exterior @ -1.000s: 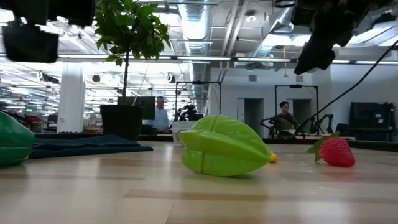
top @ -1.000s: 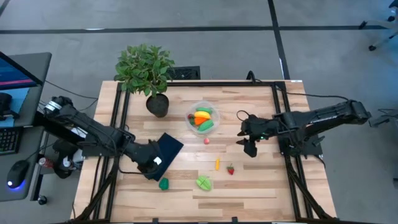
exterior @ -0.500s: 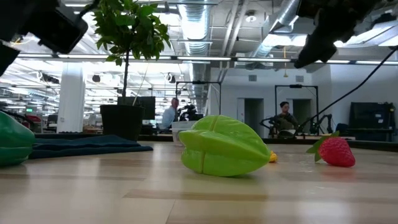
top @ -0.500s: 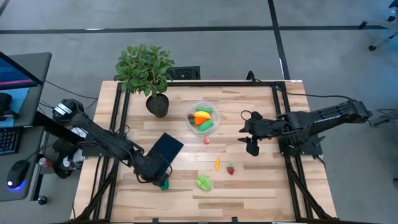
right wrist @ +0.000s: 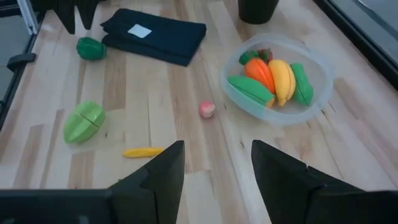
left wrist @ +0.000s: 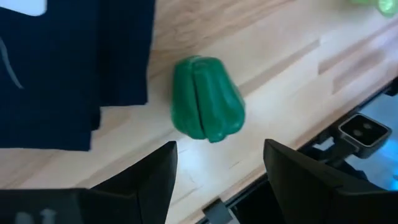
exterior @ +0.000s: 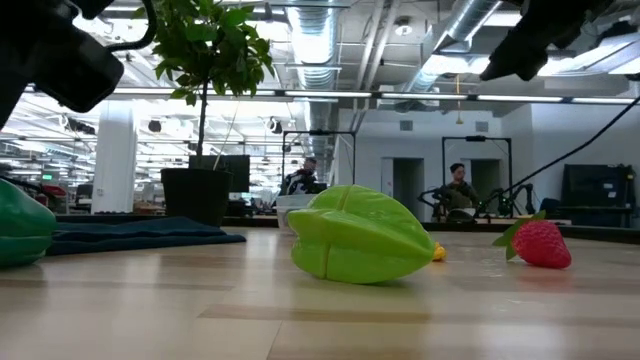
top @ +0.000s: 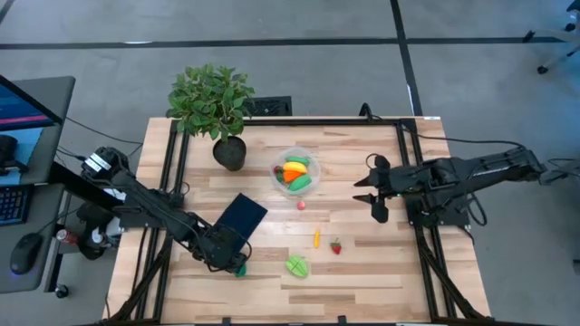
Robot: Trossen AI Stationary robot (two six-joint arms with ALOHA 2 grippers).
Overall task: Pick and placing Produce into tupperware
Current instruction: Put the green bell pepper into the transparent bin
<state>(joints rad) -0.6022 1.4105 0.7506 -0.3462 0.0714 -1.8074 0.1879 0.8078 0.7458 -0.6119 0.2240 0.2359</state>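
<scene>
A dark green toy pepper (left wrist: 206, 107) lies on its side on the table near the front edge (top: 239, 268). My left gripper (left wrist: 221, 180) is open just above it and touches nothing (top: 228, 255). My right gripper (right wrist: 217, 180) is open and empty above the table's right part (top: 376, 197). The round clear tupperware (top: 297, 172) stands at the table's middle and holds a carrot, a banana and green pieces (right wrist: 273, 78). Loose on the table lie a light green star fruit (top: 296, 266), a strawberry (top: 336, 246), a small yellow piece (top: 316, 238) and a small pink piece (top: 301, 205).
A dark flat rectangle with a white label (top: 243, 215) lies just behind the pepper. A potted plant (top: 217, 109) stands at the far left. Black rails (top: 172, 181) run along the table's left and right sides. People show in the room behind (exterior: 458, 190).
My left gripper has gone from over the dark rectangle toward the table's near edge and now hangs over the green pepper. My right gripper has drawn back toward the table's right edge. No piece of produce has moved.
</scene>
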